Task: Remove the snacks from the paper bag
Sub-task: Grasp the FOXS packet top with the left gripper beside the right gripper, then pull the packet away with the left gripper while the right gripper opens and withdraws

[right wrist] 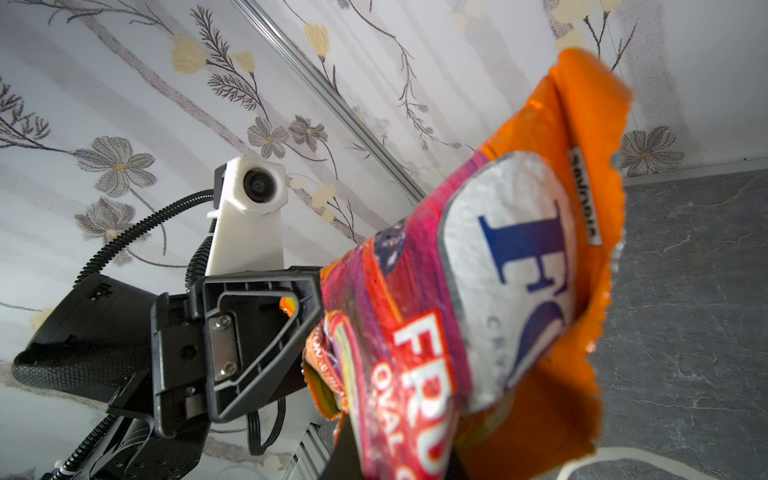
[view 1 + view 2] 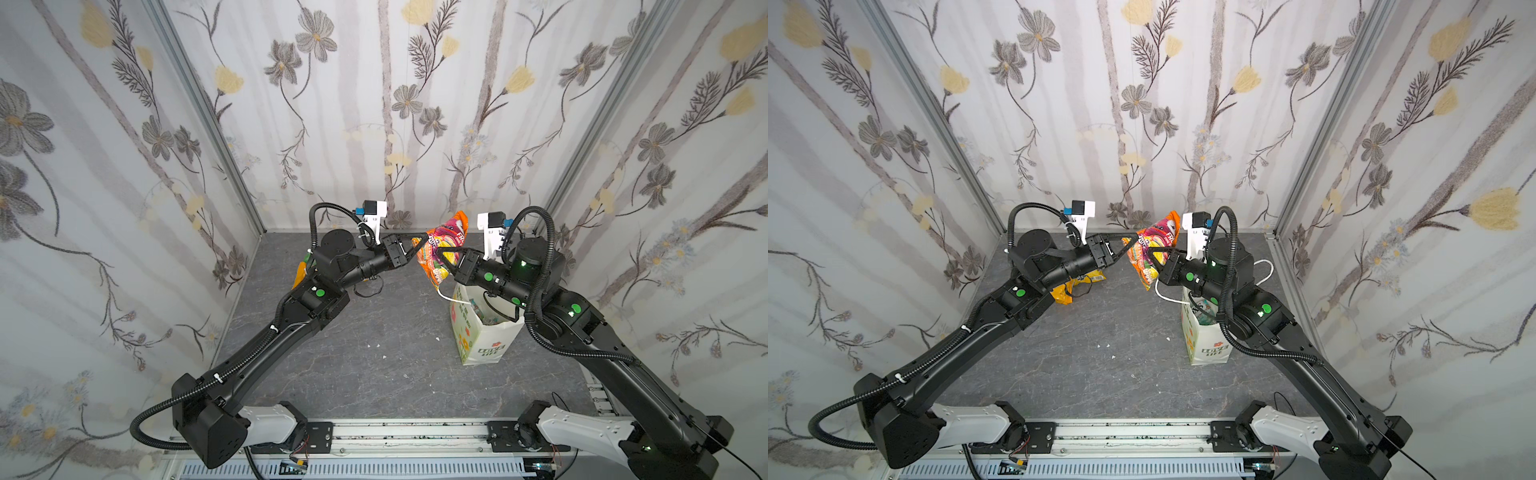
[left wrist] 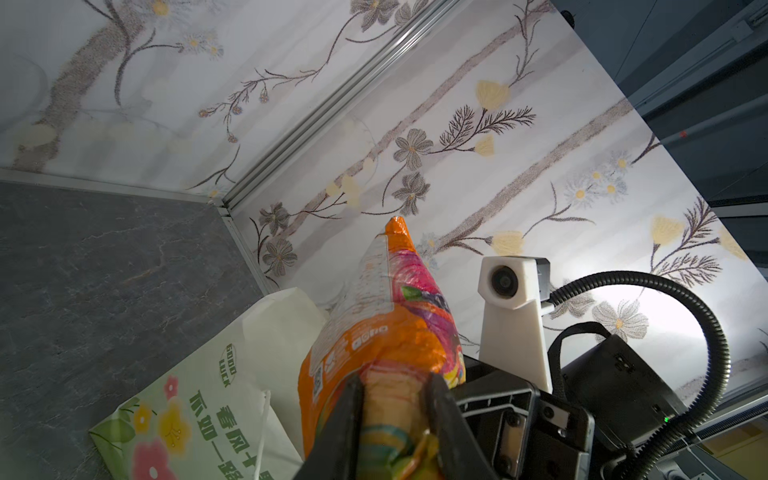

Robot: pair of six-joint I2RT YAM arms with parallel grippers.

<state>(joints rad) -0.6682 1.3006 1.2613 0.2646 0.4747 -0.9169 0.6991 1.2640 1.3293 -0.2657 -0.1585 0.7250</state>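
Jaws: left jaws and right jaws both pinch orange-pink snack packet [image 2: 446, 232], from frame-left and frame-right | place: mid-air, upper centre in both top views, above-left of paper bag [image 2: 473, 340] | axis: near-upright | judgement: handover; right jaws release first.

The orange-pink snack packet [image 1: 457, 316] carries white letters "FRU" with "OVAL" beneath, and a large blue "F" on a white oval. Its small black tab carries slightly blurred lettering. The paper bag [image 3: 195, 399], at five o'clock from the packet in both top views, shows "GOOD LUCK" in a green oval beside green Chinese characters 春风十 and 不如一.
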